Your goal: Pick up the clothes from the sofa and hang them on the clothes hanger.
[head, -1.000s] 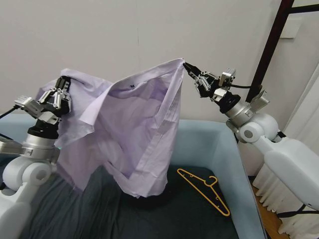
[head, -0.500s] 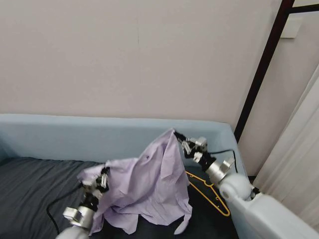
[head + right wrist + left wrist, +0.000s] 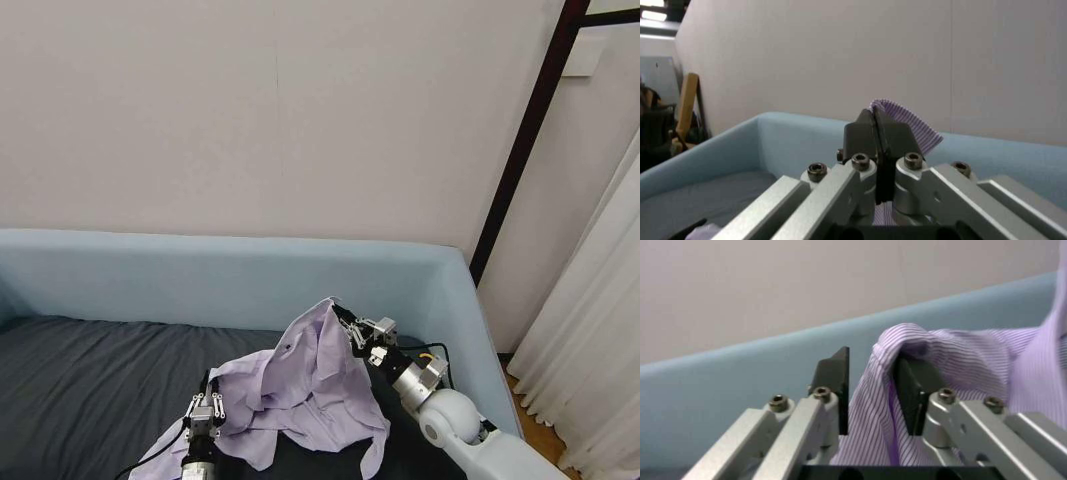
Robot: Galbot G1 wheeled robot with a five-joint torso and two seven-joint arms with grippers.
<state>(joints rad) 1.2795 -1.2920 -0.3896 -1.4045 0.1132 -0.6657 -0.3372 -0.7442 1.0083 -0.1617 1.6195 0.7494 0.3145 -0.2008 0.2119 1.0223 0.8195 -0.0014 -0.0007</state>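
A pale wall (image 3: pixel 280 120) took up the far half of the head view, and below it ran the light blue sofa (image 3: pixel 200 275), its back stretching from the left edge to a corner on the right. The dark grey seat (image 3: pixel 80 380) spread across the near left. A white curtain (image 3: pixel 590 370) hung at the far right, with a black pole (image 3: pixel 520 150) leaning up beside it. The lilac striped shirt (image 3: pixel 300 385) lay crumpled on the seat, right of centre, most of it resting on the cushion while one corner was drawn up into a peak near the sofa's back. The right arm (image 3: pixel 450 420) reached in from the near right toward that peak. The right gripper (image 3: pixel 345 322) was at the top of the peak, clamped on the raised corner; in the right wrist view its pads (image 3: pixel 863 132) were pressed together with a striped edge of cloth pinched and poking out at their tips. The left gripper (image 3: pixel 205 410) stood low at the near side of the shirt, at the cloth's left edge, pointing up. In the left wrist view its fingers (image 3: pixel 833 385) were parted, with a fold of the shirt lying between them, draped against one pad and apart from the other.
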